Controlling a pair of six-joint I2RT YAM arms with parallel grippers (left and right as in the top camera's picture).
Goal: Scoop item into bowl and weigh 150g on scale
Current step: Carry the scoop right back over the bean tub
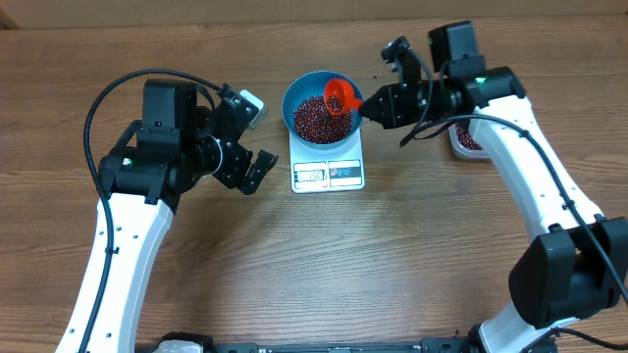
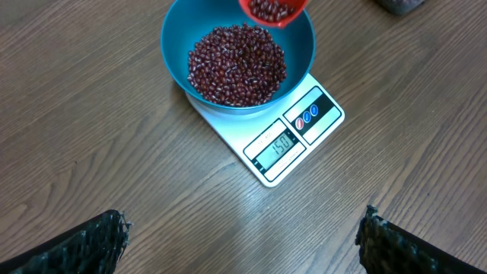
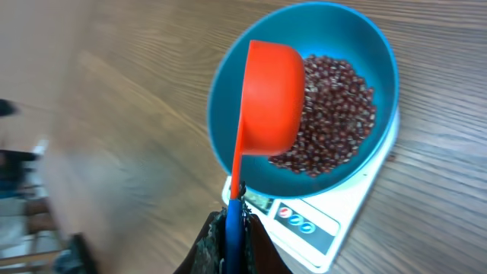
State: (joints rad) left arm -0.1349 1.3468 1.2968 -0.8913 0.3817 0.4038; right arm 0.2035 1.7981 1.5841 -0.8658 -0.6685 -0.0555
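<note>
The blue bowl (image 1: 294, 98) stands on the white scale (image 1: 329, 175), with a heap of red-brown beans (image 1: 319, 118) inside. In the left wrist view the scale (image 2: 293, 133) shows 150 on its display. My right gripper (image 1: 378, 103) is shut on the blue handle of a red scoop (image 1: 341, 95), which hangs over the bowl's right rim. Some beans lie in the scoop (image 2: 272, 11). In the right wrist view the scoop (image 3: 270, 99) is above the bowl (image 3: 358, 30), with my right gripper (image 3: 234, 236) clamped on its handle. My left gripper (image 1: 257, 137) is open and empty, left of the scale.
A clear tub (image 1: 466, 139) with more beans sits at the right, partly hidden behind my right arm. Bare wooden table lies under my left gripper (image 2: 243, 240), left of the scale.
</note>
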